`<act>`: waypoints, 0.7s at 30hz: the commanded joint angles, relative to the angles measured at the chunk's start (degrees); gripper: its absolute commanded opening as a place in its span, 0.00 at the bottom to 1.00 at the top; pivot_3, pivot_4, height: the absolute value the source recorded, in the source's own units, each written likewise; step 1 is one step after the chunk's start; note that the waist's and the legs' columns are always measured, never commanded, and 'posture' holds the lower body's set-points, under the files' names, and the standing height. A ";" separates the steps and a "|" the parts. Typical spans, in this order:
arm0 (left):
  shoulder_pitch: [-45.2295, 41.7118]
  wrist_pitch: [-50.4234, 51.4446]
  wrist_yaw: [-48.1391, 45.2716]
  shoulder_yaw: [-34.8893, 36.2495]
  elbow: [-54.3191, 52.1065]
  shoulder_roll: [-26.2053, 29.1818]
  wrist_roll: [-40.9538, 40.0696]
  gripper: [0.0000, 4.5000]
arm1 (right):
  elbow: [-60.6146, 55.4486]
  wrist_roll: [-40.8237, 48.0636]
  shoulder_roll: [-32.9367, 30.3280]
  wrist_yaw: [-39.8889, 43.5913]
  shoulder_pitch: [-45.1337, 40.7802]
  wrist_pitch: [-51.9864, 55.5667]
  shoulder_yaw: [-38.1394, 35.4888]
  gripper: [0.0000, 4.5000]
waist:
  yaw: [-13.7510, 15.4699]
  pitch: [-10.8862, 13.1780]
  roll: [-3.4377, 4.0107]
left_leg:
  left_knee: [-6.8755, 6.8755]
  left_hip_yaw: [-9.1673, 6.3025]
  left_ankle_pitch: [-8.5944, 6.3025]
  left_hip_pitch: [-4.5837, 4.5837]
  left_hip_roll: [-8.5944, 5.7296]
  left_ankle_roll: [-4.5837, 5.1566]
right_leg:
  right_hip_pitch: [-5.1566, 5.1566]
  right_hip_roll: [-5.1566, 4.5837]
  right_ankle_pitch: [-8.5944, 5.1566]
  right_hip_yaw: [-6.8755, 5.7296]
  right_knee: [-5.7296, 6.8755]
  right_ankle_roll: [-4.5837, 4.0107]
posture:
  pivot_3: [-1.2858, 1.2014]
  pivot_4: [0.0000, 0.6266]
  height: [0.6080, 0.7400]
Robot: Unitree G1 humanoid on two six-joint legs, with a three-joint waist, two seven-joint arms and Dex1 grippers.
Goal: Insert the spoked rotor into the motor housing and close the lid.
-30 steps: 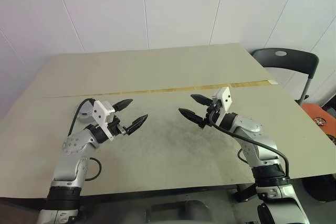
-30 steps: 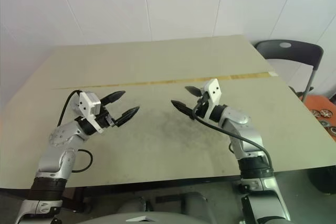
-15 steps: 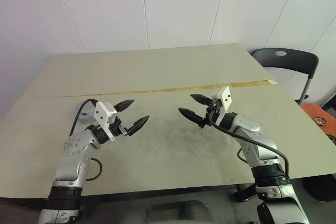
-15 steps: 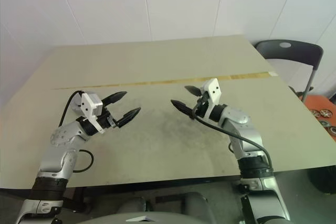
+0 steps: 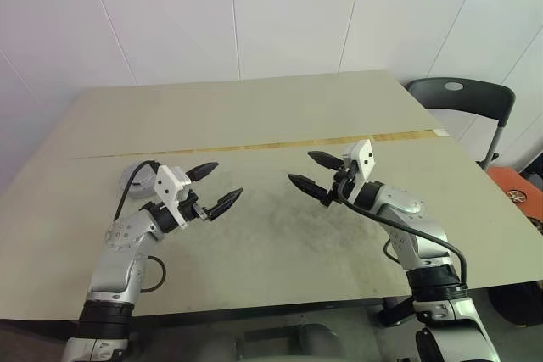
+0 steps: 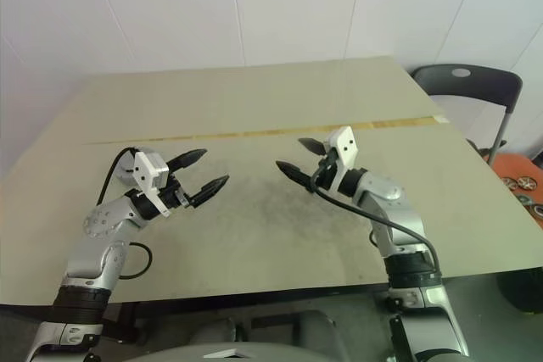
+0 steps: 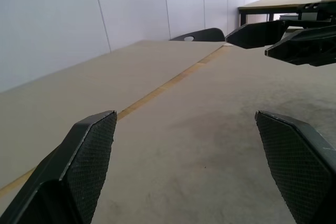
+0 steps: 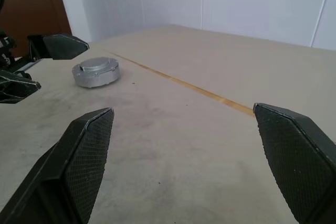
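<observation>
I see the table (image 5: 280,116) first: a wide beige top with a thin yellow-brown strip (image 5: 280,145) running across it from side to side, and a darker scuffed patch on the surface between the two arms. A white panelled wall (image 5: 254,14) rises behind the table. A dark chair (image 5: 462,95) stands off the table's far right corner.

Both arms are raised over the near half of the table, angled inward toward each other and well apart. The left gripper (image 5: 212,187) hovers above the surface with its two black fingers spread wide and nothing between them. The right gripper (image 5: 310,172) likewise hovers with its fingers spread wide and nothing between them. In the left wrist view, the black fingertips (image 7: 265,32) of the right gripper appear ahead, above the table.

The one task item I can locate is a round grey metal piece (image 8: 96,71) with a raised centre, which I read as the lid. It lies flat on the table, on the near side of the yellow-brown strip, just behind the left gripper's wrist. In the head views it is partly hidden by that arm and its cable. Neither gripper touches it. I cannot tell whether anything sits beneath it.
</observation>
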 commanded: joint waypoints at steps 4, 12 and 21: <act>-0.79 -0.58 0.15 -0.02 -1.25 0.24 0.32 1.00 | -1.43 0.35 -0.01 0.35 -1.28 -1.07 -0.14 0.99 | 0.00 0.00 0.00 | 0.00 0.00 0.00 0.00 0.00 0.00 | 0.00 0.00 0.00 0.00 0.00 0.00 | 0.52 0.00 1.00; -0.74 -0.51 0.06 -0.31 -1.02 0.22 0.32 1.00 | -1.42 0.25 -0.07 0.37 -1.20 -1.03 -0.04 0.99 | 0.00 0.00 0.00 | 0.00 0.00 0.00 0.00 0.00 0.00 | 0.00 0.00 0.00 0.00 0.00 0.00 | 0.52 0.00 1.00; -0.74 -1.23 -0.09 -0.42 0.15 0.09 0.54 1.00 | -1.10 -0.08 -0.31 0.51 -1.41 -0.72 0.34 0.99 | -0.01 0.00 0.00 | 0.00 0.00 0.00 0.00 0.00 0.00 | 0.00 0.00 0.00 0.00 0.00 0.00 | 0.52 0.00 1.00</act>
